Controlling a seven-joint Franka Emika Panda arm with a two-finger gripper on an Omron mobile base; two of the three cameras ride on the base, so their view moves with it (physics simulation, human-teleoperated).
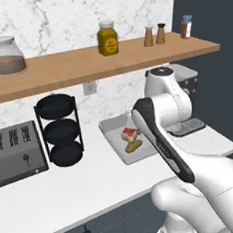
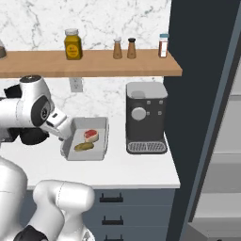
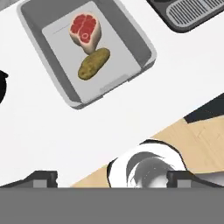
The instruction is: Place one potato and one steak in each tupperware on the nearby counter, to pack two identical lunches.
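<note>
Left base view. My white arm rises in front of the shallow pale grey rectangular tupperware tray (image 1: 115, 138), which I take as landmark. It sits on the plain white counter (image 1: 70, 192). Inside it lie a red-and-white raw steak (image 1: 130, 134) and, touching it on the near side, a brown oblong potato (image 1: 134, 146). To the tray's left stands a black three-tier round wire rack (image 1: 62, 128); further left, a dark slotted toaster (image 1: 14, 152). Just right of the tray, partly hidden by my arm, is a black and grey coffee machine (image 1: 189, 99). Above the tray runs a wooden wall shelf (image 1: 84, 64) with a yellow jar (image 1: 108, 38).

Right base view. The tray (image 2: 101, 139) sits beside my forearm, left of the coffee machine (image 2: 146, 117), with bare counter (image 2: 132, 172) in front. The steak (image 2: 91, 135) lies toward the wall, the potato (image 2: 84, 147) nearer the counter edge.

Hand view. My gripper (image 3: 111, 179) shows two dark fingertips (image 3: 43, 179) standing wide apart, pinching nothing, hovering off the tray (image 3: 144, 46) and above the counter (image 3: 65, 140). The steak (image 3: 85, 28) and potato (image 3: 93, 63) lie together on the tray floor. The coffee machine's slotted drip grate (image 3: 197, 12) is beyond the tray's far corner.
</note>
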